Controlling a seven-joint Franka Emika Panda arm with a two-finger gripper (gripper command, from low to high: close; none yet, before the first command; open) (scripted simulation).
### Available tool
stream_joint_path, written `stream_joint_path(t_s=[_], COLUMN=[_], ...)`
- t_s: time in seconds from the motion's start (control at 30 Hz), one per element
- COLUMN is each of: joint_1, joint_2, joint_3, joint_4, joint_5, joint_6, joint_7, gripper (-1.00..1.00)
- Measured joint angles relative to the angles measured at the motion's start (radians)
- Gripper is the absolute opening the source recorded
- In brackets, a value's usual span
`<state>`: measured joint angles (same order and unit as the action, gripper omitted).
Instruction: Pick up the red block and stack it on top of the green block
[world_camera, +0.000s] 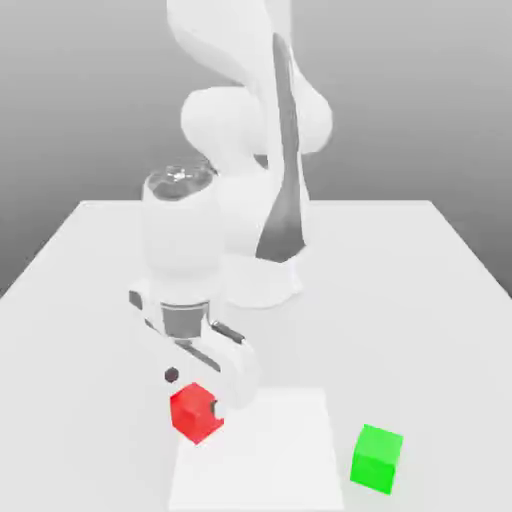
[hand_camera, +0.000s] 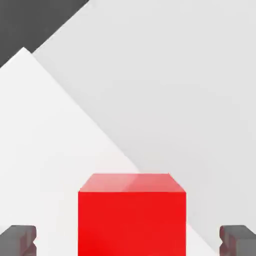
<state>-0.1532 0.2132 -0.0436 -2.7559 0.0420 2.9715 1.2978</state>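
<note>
Red block (world_camera: 194, 413) sits low in the exterior view, left of center, between the fingers of the gripper (world_camera: 193, 404). Its faces are plain and matte, with no label, brand or writing on them. In the hand view the red block (hand_camera: 132, 215) fills the lower middle of the frame, with one dark fingertip (hand_camera: 19, 240) at the lower left corner and the other at the lower right corner. A clear gap shows between each pad and the block's sides, so the jaws stand wide, on either side of the block and not touching it.

Green block (world_camera: 377, 458) rests on the table (world_camera: 420, 290) in the lower right of the exterior view, well apart from the red one and free of the gripper. It too is unmarked.

Both blocks lie near a lighter square patch (world_camera: 270, 460) on the table surface at the bottom center of the exterior view; the red block stands at the patch's upper left corner, the green block just off its right edge.

White arm (world_camera: 250, 150) rises from its base in the middle of the frame and bends down toward the red block. No writing can be read on it.
</note>
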Motion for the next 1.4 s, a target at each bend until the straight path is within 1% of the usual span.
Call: stream_joint_path(t_s=[0.03,0.27,0.57,0.83,1.4], joint_1=[-0.007,-0.009,-0.001,0.022,0.138], joint_2=[0.024,0.027,-0.195,-0.198,-0.167], joint_3=[0.008,0.01,-0.005,0.072,0.172], joint_4=[0.003,0.003,-0.027,0.016,0.122], joint_5=[0.006,0.003,-0.042,-0.049,-0.062], joint_6=[0.02,0.024,-0.169,-0.216,-0.293], joint_7=[-0.004,-0.001,0.015,-0.29,-0.995], gripper=[-1.0,-1.0,-1.0,-1.0,-1.0])
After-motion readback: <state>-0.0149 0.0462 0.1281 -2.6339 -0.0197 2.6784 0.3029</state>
